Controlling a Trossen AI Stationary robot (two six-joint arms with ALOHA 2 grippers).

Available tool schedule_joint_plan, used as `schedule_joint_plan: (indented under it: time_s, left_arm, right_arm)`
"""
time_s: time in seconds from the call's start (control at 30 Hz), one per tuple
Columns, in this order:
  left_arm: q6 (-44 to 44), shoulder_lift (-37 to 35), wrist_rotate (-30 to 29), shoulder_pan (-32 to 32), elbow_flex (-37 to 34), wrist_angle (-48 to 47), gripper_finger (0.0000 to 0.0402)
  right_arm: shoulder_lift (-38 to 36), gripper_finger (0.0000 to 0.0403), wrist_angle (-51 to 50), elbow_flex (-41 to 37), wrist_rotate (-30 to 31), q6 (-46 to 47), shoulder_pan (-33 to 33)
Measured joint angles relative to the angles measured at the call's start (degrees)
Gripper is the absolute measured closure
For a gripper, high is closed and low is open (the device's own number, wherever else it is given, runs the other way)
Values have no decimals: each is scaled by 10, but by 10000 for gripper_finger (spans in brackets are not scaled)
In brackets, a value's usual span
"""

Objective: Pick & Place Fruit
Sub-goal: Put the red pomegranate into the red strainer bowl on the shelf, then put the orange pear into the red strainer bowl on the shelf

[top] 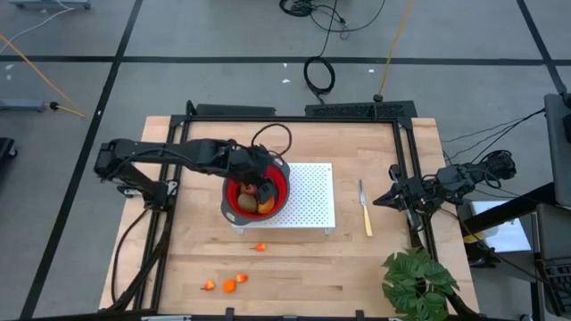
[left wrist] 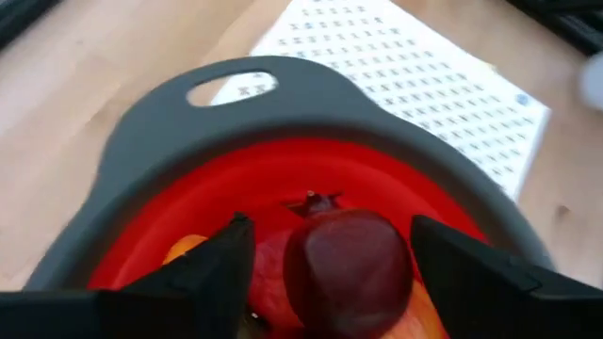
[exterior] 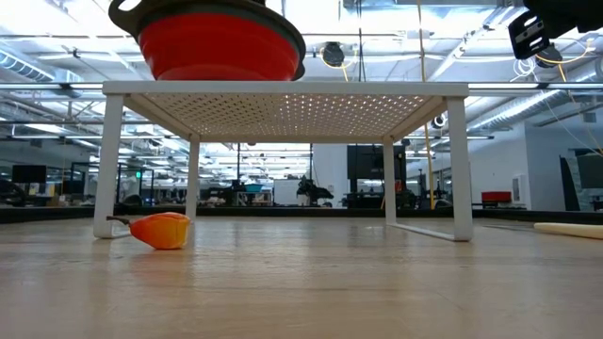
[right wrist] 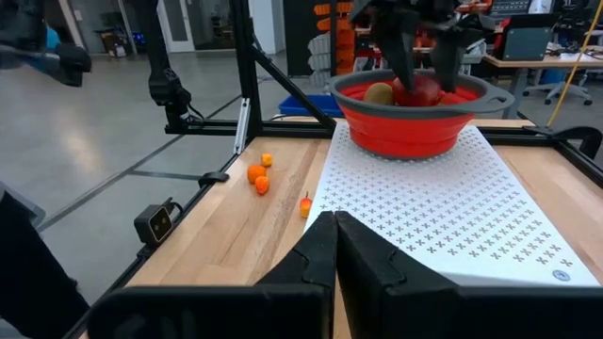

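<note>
Glossy dark red ball (left wrist: 347,271) between left jaws, ribbed red bowl (left wrist: 283,179)

grey taped floor (top: 223,36), bright ceiling lights (exterior: 396,19)

Left claw (left wrist: 330,273) spread around dark red ball (left wrist: 349,273), inside red bowl (left wrist: 283,169)

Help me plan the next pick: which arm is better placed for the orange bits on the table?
Left, likely. The left gripper hangs over the red bowl, nearer the orange bits. The right gripper waits at the table's right edge beyond the knife.
</note>
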Motion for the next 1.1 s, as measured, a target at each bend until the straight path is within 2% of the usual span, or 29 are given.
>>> schedule_joint_plan:
  time_s: [0.1, 0.27, 0.47, 0.8, 1.1]
  left_arm:
    - [-47, -21, 45, 12, 0, -3, 104]
    - [-154, -75, 52, -4, 0, -8, 113]
    - [-273, -109, 49, -84, 0, -11, 163]
    - [-409, -103, 30, -247, 0, -13, 253]
    - [-442, -98, -30, -333, 0, -11, 301]
  right_arm:
    - [0, 403, 0, 0, 0, 0, 0]
    - [0, 403, 0, 0, -1, 0, 0]
    - [0, 403, 0, 0, -2, 0, 0]
    - [0, 403, 0, 0, -2, 0, 0]
    - [0, 403, 0, 0, -2, -2, 0]
